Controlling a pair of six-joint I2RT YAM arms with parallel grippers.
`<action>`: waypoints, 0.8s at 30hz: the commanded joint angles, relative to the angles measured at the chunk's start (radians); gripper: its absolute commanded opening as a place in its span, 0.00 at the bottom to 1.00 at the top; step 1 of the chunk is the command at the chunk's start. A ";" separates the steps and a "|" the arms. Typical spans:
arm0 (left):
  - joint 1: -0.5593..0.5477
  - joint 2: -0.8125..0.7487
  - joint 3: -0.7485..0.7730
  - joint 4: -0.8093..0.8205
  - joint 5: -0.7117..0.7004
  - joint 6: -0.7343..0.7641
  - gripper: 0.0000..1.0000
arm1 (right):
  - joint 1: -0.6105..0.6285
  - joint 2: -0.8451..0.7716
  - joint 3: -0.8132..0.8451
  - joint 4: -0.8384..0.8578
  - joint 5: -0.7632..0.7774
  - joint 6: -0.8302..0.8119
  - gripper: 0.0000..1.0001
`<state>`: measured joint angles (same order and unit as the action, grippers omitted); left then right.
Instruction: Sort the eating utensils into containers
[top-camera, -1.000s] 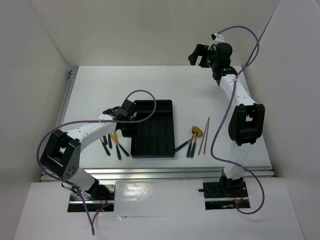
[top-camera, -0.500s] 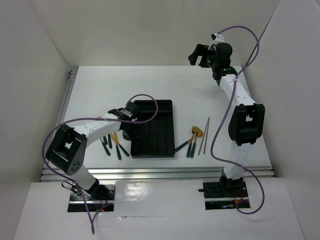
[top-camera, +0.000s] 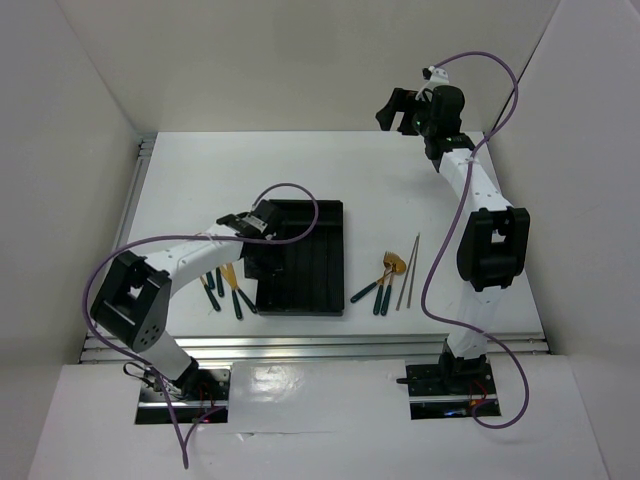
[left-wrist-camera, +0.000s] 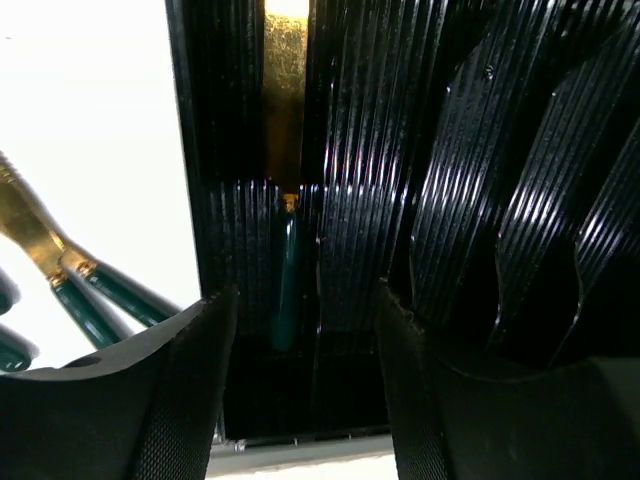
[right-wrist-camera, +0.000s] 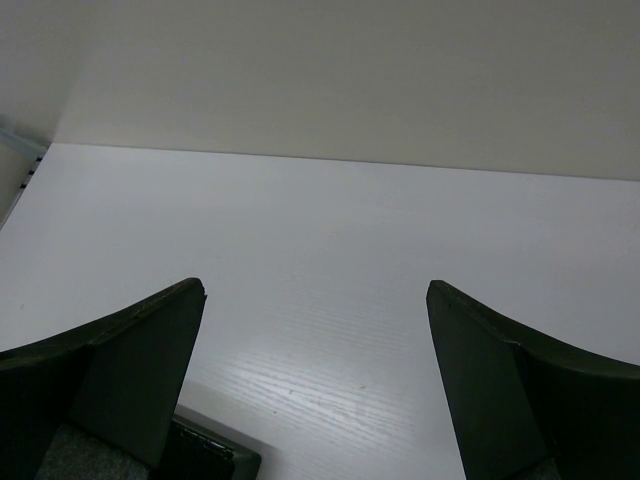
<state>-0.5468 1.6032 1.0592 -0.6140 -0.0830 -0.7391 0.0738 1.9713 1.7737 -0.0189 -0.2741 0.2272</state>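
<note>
Left fingers (left-wrist-camera: 170, 390): spread wide, gripping nothing. Low over the left edge of the tray (top-camera: 315, 268), one finger to each side of its leftmost compartment.
Utensil in tray (left-wrist-camera: 286, 270): one piece, flat gold head, dark teal handle. Lies lengthwise in that leftmost compartment, between the fingers, handle toward the near end. Cannot tell if either finger touches it.
Tray: black, ribbed, mid-surface, long sides running away from the arm bases.
Left pile (top-camera: 222, 288): several teal-handled pieces on the white surface (top-camera: 200, 180), just beside the tray's left edge.
Right group (top-camera: 378, 288): a few pieces right of the tray and apart from it, gold heads bunched together.
Chopsticks (top-camera: 408, 270): two, side by side, just right of that group.
Right fingers (right-wrist-camera: 120, 370): wide apart, nothing between them. Raised over the far right of the surface, well apart from the tray.
</note>
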 joint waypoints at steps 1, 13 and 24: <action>-0.007 -0.067 0.077 -0.056 -0.035 0.007 0.64 | -0.006 -0.061 -0.003 0.011 -0.013 0.003 1.00; 0.031 -0.437 0.047 -0.065 -0.177 0.008 0.77 | -0.006 -0.072 -0.023 0.031 -0.031 0.003 1.00; 0.255 -0.675 -0.245 -0.167 -0.251 -0.213 0.91 | -0.006 -0.061 -0.014 0.031 -0.080 0.003 1.00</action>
<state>-0.3271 0.9447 0.8379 -0.7357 -0.2825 -0.8604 0.0738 1.9671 1.7535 -0.0151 -0.3340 0.2272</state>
